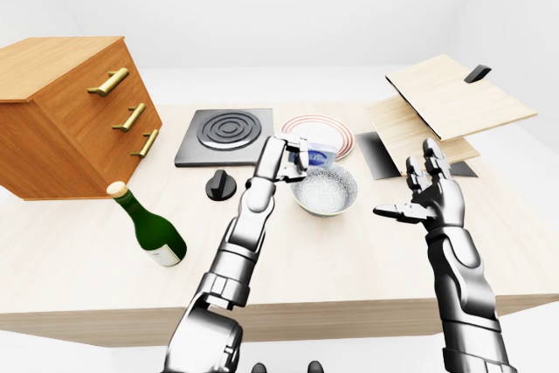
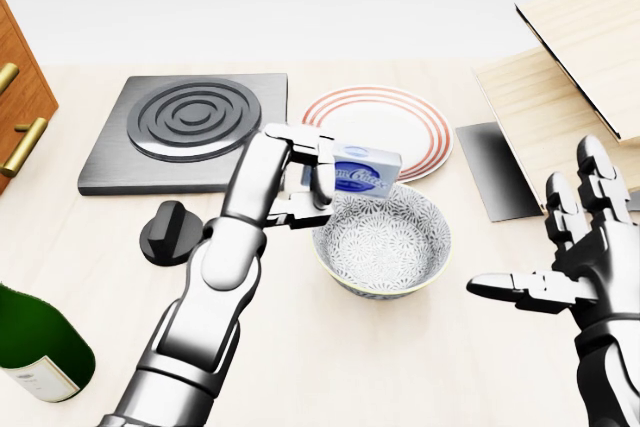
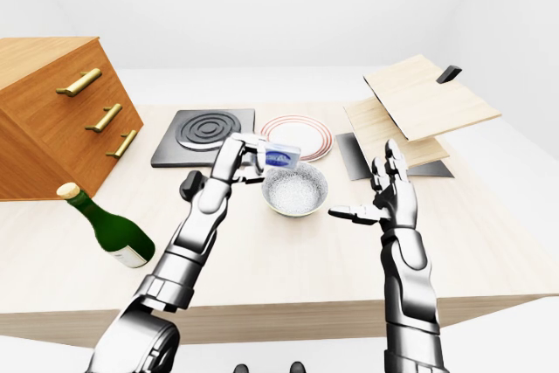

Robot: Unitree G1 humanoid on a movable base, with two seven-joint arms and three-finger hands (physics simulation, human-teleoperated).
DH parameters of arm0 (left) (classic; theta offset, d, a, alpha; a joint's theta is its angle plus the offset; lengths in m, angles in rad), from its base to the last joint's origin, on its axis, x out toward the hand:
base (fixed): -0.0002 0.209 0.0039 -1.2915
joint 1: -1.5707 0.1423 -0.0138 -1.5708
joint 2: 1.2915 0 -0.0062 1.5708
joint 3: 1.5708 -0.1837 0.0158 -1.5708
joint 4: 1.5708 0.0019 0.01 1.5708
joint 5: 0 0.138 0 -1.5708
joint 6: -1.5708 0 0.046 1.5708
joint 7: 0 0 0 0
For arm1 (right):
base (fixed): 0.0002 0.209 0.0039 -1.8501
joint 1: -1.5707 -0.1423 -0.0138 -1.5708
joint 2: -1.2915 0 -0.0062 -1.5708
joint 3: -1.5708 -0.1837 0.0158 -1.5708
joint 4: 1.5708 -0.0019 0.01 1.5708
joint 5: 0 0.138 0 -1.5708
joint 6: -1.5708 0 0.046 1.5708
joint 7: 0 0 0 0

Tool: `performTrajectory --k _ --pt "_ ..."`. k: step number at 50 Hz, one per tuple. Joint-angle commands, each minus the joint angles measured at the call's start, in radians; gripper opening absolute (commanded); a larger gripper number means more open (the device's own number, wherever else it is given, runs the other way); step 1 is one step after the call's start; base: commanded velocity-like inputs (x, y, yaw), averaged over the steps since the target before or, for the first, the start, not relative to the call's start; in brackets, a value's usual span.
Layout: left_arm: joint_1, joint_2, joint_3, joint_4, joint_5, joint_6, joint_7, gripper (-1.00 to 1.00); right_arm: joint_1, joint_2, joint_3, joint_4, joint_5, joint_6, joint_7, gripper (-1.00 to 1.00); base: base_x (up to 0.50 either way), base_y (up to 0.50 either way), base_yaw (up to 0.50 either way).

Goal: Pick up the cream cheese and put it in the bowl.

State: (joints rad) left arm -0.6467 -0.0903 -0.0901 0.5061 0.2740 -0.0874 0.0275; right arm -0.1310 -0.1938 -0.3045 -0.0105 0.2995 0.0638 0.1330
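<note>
Head view shows the left hand [image 2: 300,182] raised above the worktop [image 2: 300,347], with its silver fingers closed around one end of the small white and blue cream cheese box [image 2: 366,175]. The box is held in the air, a little tilted, and its free end hangs over the upper left rim of the round patterned grey bowl [image 2: 383,237]. It is not inside the bowl; from the picture it seems not to touch the rim, but I cannot be sure.

Just above the bowl lies the white plate with red rings [image 2: 378,132], and to the left of the plate sits the square grey hob plate with a spiral burner [image 2: 188,129]. A small black knob [image 2: 170,231] stands on the worktop just left of the left forearm. The dark green glass bottle with a white label [image 2: 38,347] stands in the bottom left corner of this view, and the brown wooden drawer cabinet with brass handles [image 1: 74,111] stands at the left.

The right hand [image 2: 575,247] is held up at the right of the bowl, well apart from it, fingers spread and holding nothing. Above it lie the pale wooden boards [image 2: 565,97], stacked on a dark grey sheet [image 2: 490,172].
</note>
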Motion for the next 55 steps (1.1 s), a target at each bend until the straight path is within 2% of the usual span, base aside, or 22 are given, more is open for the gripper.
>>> performTrajectory --k 1,7,16,23,28,31,55 --pt "0.028 -0.029 -0.018 -0.062 0.107 0.0 -0.01 -1.0 0.005 0.003 0.002 0.003 -0.004 -0.008 0.001 1.0 0.0 0.0 0.0" --pt "0.036 -0.037 -0.03 -0.055 0.129 0.0 -0.013 -1.0 0.007 0.006 0.004 -0.003 -0.003 -0.007 0.001 1.0 0.0 0.0 0.0" --pt "0.008 -0.045 -0.039 0.101 0.197 0.0 0.007 -1.0 0.009 0.01 0.007 -0.002 -0.008 -0.01 0.001 1.0 0.0 0.0 0.0" --pt "-0.036 -0.052 -0.036 0.243 0.243 0.0 0.05 -1.0 0.014 0.011 0.007 -0.006 -0.005 -0.011 0.007 1.0 0.0 0.0 0.0" --pt "-0.027 -0.058 -0.041 0.254 0.267 0.0 0.059 -1.0 0.021 0.015 0.011 -0.023 -0.007 -0.005 0.006 1.0 0.0 0.0 0.0" --pt "-0.031 -0.06 -0.04 0.269 0.273 0.0 0.063 -1.0 0.024 0.019 0.013 -0.01 -0.011 -0.019 0.013 1.0 0.0 0.0 0.0" --pt "-0.055 -0.076 -0.044 0.293 0.301 0.0 0.07 -1.0 0.037 0.025 0.014 -0.033 -0.011 -0.013 0.021 1.0 0.0 0.0 0.0"
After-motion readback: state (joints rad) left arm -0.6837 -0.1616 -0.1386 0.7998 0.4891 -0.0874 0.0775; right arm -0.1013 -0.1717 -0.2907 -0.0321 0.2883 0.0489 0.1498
